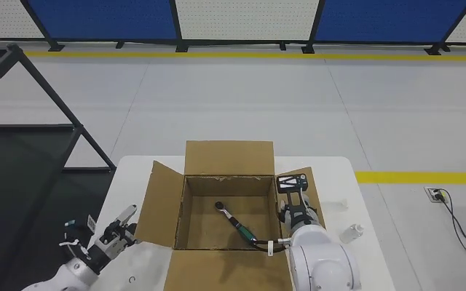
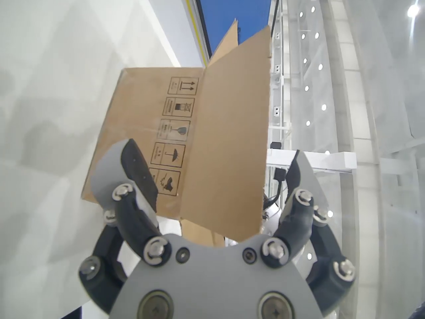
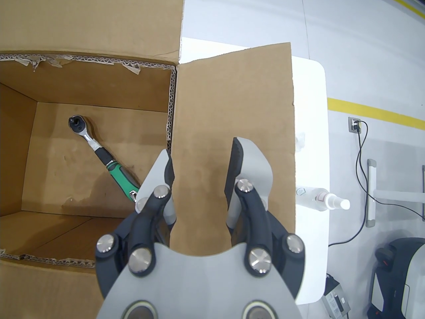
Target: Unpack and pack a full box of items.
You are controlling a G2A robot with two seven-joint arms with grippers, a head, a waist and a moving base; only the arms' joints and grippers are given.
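Both spread: right pincer (image 3: 202,149) over flap (image 3: 232,94), left pincer (image 2: 214,149) beside box (image 2: 149,101).

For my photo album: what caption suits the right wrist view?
Open pincer poised at a flap of the cardboard box, one green-handled ratchet wrench lying inside.

The left end effector (image 2: 215,162) is low at the robot's left side and aims forward and a little inward. Its two fingers are spread wide apart. The right end effector (image 3: 202,162) is stretched forward and points mostly forward and slightly downward, with its fingers also parted.
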